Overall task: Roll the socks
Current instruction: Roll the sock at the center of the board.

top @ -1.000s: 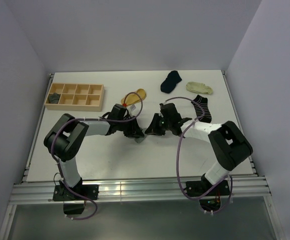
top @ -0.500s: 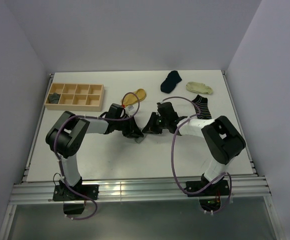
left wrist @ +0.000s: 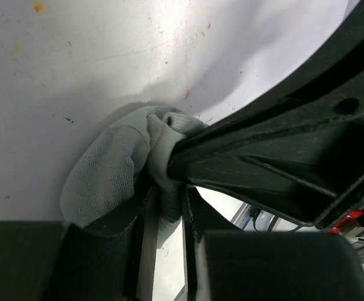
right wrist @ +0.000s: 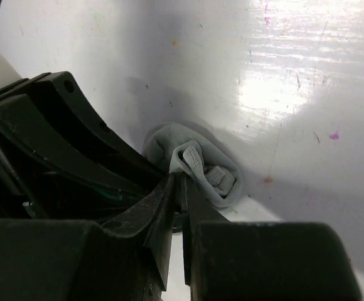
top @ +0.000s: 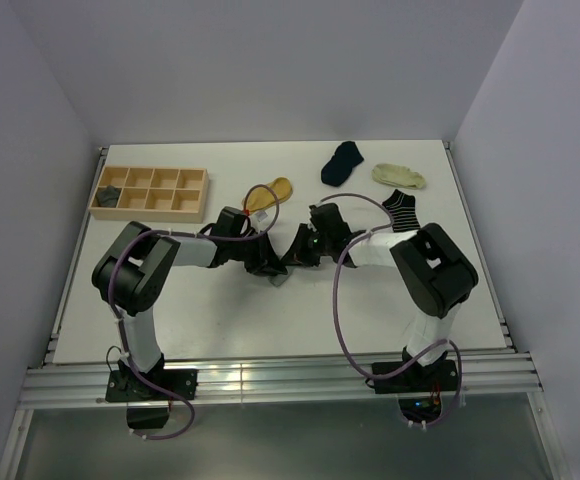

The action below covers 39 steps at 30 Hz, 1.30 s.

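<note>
Drawn in leftward, right gripper [right wrist: 181, 180] pinches a fold of the bunched light grey fabric sock [right wrist: 214, 179]; left gripper [left wrist: 167, 204] clamps it too

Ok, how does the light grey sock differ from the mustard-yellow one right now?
The light grey sock is bunched into a wad; the mustard-yellow sock lies flat. The grey one is pinched by both the left gripper and the right gripper; the yellow one is untouched, farther back. Both rest on the white table.
</note>
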Available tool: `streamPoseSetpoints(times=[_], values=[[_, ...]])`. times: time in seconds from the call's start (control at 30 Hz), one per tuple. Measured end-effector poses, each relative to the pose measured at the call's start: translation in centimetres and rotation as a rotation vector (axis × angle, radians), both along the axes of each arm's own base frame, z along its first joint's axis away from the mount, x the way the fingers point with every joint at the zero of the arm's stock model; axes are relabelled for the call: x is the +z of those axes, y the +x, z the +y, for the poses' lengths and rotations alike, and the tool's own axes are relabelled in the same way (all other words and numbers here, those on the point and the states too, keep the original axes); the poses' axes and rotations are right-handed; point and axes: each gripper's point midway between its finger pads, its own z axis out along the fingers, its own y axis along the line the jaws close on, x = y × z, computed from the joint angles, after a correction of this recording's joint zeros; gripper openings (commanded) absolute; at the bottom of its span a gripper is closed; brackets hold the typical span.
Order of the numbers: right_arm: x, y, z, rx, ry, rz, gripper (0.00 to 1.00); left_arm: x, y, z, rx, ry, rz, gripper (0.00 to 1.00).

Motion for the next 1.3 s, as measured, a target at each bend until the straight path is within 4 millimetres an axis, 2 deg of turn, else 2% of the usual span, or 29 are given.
streamPoseSetpoints(times=[0.27,0.4,0.53,0.6,0.77,1.03,1.3], values=[[-1.0,0.8,0.7,0.012,-0.013,0.034,0.11,-0.1,0.1,0.3,0.009,0.010,-0.021,0.03],[-1.2,0.8,0.9,0.018,-0.020,0.049,0.09,0.1,0.1,0.9,0.025,0.043,-0.070,0.11],[-1.3,0.8,1.1,0.022,-0.021,0.056,0.08,0.1,0.1,1.7,0.046,0.105,-0.133,0.29],[-1.3,0.8,1.2,0.024,-0.023,0.056,0.08,0.4,0.0,1.9,0.052,0.129,-0.168,0.33],[-1.4,0.9,1.2,0.032,-0.031,0.055,0.08,1.2,-0.3,2.8,0.071,0.236,-0.279,0.44],[-1.4,1.0,1.2,0.042,-0.039,0.051,0.08,2.8,-1.2,2.1,0.033,0.401,-0.514,0.55],[-1.4,1.1,1.4,0.051,-0.044,0.054,0.08,3.1,-1.6,1.9,-0.032,0.578,-0.744,0.60]])
